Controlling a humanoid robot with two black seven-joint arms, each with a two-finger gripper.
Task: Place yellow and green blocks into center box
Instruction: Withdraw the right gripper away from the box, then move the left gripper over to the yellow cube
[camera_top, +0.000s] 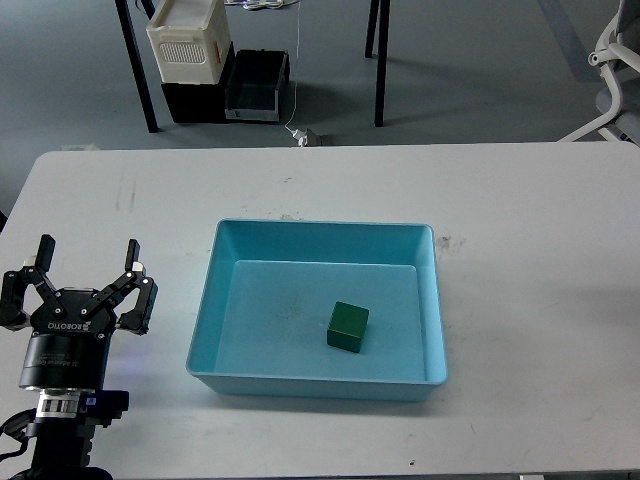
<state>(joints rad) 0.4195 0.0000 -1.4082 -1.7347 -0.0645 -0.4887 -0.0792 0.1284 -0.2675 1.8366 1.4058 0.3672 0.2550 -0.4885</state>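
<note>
Head view, looking down on a wide white worktop (520, 300) with a few faint grey marks.

In the middle: a large shallow light-blue plastic tray (318, 234) with sloped walls and rounded corners, standing flat on the worktop. Inside the tray: one small dark green cube (348, 327), resting on the tray floor, a little right of the centre and nearer to the front wall than to the back wall, clear of every wall. Turned slightly, so that the top face and two side faces show. No yellow cube to see anywhere in this view.

At the lower left: the left end effector (87, 270), black, at the far end of the black left arm, which enters from the bottom left corner. Fingers spread well apart, pointing away toward the back of the worktop, with nothing between them. Positioned left of the tray, near its left wall but not touching it, over bare worktop. White lettering on the black body below the fingers, and a white barcode label lower on the wrist.

Right end effector not in view.

Beyond the far edge of the worktop, on the grey floor: a white ribbed plastic crate (190, 40) sitting on top of a black bin (245, 88), between dark table legs. At the upper right corner: part of a white chair base (612, 75).
</note>
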